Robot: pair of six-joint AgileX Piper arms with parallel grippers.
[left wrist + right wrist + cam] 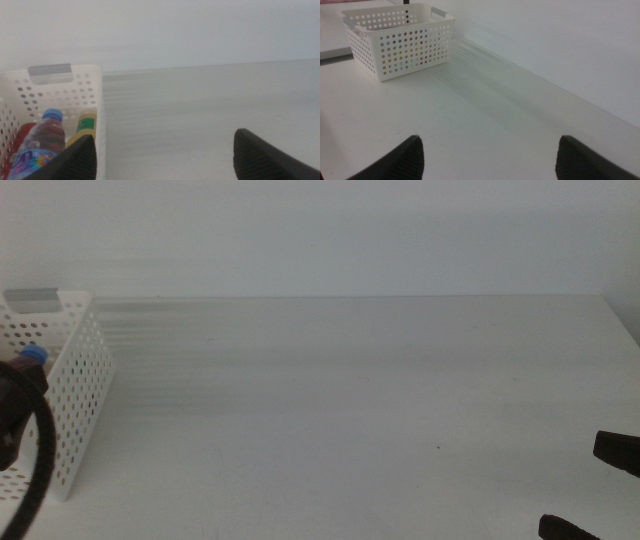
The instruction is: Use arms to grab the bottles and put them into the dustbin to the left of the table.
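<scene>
White table [350, 430], dustbin [92, 100] holding your bottles [42, 137]. Your left gripper [160, 155] beside it gapes wide, empty; right gripper [487, 157] likewise, well apart; the can's probably that red bit.

dustbin [70, 380] at table's [350, 430] left edge | bottles [42, 142] inside dustbin

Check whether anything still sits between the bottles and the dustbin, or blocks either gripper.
Nothing visible does. The blue-capped bottle and the yellow bottle already lie inside the dustbin. The left gripper hangs open beside it; the right gripper waits open over bare table.
</scene>
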